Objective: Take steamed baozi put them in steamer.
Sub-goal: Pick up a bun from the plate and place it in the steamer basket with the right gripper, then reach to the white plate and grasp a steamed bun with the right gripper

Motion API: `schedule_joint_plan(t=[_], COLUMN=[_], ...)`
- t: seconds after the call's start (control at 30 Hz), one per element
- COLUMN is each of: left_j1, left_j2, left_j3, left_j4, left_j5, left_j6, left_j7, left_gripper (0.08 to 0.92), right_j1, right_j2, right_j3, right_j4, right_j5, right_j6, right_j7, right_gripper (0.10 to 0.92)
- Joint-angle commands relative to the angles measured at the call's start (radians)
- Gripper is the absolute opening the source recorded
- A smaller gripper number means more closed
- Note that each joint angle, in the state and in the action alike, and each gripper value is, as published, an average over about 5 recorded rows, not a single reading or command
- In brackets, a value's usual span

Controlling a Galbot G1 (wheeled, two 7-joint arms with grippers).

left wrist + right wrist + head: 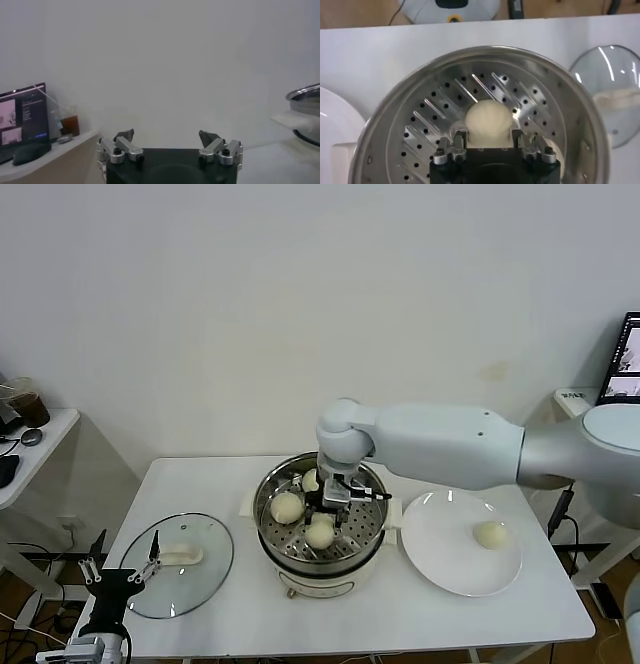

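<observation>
The steamer (262, 519) stands mid-table, a shiny steel pot with a perforated tray (435, 110). My right gripper (326, 516) reaches down into it, its fingers (461, 136) against the sides of a pale baozi (488, 120) that rests on the tray (320, 532). Two more baozi lie in the steamer, one at the left (287, 507) and one at the back (310, 480), partly hidden by the gripper. Another baozi (490, 534) sits on the white plate (440, 554). My left gripper (125, 574) (170, 136) is parked above the table's front left corner, open and holding nothing.
A round glass lid (200, 579) (615, 75) with a white handle (180, 556) lies on the table left of the steamer. A side table (30, 444) with a cup stands far left, and a monitor (625, 359) far right.
</observation>
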Motion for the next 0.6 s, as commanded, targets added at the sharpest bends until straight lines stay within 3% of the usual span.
schedule_joint_plan(t=[0.03, 0.27, 0.37, 0.6], left_j1=[0.0, -0.007, -0.012, -0.029], left_j2=[0.001, 0.004, 0.007, 0.019], left_j3=[0.002, 0.008, 0.012, 0.016], left_j4=[0.0, -0.001, 0.003, 0.007], left_j5=[0.002, 0.003, 0.004, 0.003], left_j6=[0.0, 0.002, 0.002, 0.002], left_j7=[0.001, 0.001, 0.003, 0.003], left_gripper=[0.823, 0.823, 0.823, 0.823], right_j1=[-0.009, 0.049, 0.079, 0.139], right_j2=[-0.002, -0.073, -0.133, -0.355], right_j3=[-0.006, 0.064, 0.094, 0.11], right_j4=[0.001, 0.017, 0.035, 0.082], right_j5=[-0.02, 0.052, 0.096, 0.231], right_j6=[0.036, -0.002, -0.062, -0.489], right_j7=[0.011, 0.011, 0.004, 0.007], right_gripper=[0.588, 0.78, 0.816, 0.823])
